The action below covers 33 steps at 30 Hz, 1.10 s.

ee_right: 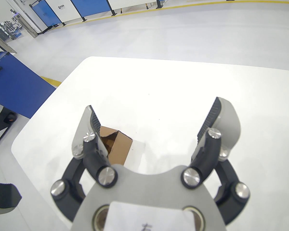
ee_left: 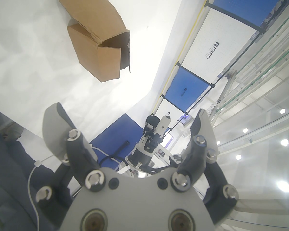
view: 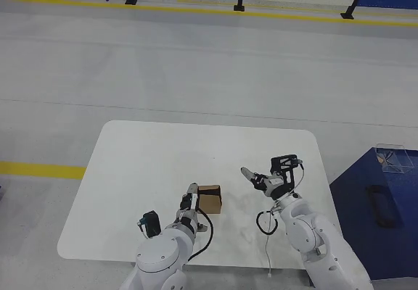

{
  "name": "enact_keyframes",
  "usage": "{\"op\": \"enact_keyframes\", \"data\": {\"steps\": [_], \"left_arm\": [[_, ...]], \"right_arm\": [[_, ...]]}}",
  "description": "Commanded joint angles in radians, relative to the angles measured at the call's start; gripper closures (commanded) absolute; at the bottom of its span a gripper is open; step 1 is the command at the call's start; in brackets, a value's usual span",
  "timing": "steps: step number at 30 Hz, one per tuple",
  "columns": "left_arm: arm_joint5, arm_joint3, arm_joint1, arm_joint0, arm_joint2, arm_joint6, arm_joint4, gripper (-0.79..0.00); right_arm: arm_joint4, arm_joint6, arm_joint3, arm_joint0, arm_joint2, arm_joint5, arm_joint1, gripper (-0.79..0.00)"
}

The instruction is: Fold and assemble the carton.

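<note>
On the white table (view: 194, 152) lies a brown carton (view: 210, 198); left tool (ee_left: 128, 111) and right tool (ee_right: 154, 106) gape wide, holding nothing.

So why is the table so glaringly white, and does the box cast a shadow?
Left wrist view: ceiling lamps flare into haze, and the table glares around the carton, whose open end is dark. Right wrist view: the table washes out white, its edge bowed by the lens. Top view: even light, no hard shadow by the carton.

White arms (view: 318, 243), black cables (view: 259, 221), grey pincers (ee_left: 128, 111) (ee_right: 153, 104) with seemingly ribbed pads (ee_right: 207, 117).
</note>
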State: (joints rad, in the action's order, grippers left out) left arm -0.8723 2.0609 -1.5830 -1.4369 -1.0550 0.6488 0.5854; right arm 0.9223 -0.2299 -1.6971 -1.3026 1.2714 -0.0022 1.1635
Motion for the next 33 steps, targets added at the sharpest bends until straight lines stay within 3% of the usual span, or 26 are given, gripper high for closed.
{"op": "enact_keyframes", "data": {"steps": [1, 18, 24, 33], "left_arm": [[0.000, 0.000, 0.000, 0.000, 0.000, 0.000, 0.000, -0.785], [0.021, -0.022, 0.003, -0.007, 0.012, -0.023, -0.026, -0.785], [0.021, -0.022, 0.003, -0.007, 0.012, -0.023, -0.026, -0.785], [0.021, -0.022, 0.003, -0.007, 0.012, -0.023, -0.026, -0.785]], "right_arm": [[0.000, 0.000, 0.000, 0.000, 0.000, 0.000, 0.000, -0.785], [0.040, -0.005, -0.004, -0.001, -0.039, 0.016, 0.008, -0.785], [0.091, -0.001, 0.057, 0.047, -0.155, 0.047, 0.031, -0.785], [0.220, 0.085, 0.243, 0.155, -0.359, 0.199, 0.094, -0.785]]}}
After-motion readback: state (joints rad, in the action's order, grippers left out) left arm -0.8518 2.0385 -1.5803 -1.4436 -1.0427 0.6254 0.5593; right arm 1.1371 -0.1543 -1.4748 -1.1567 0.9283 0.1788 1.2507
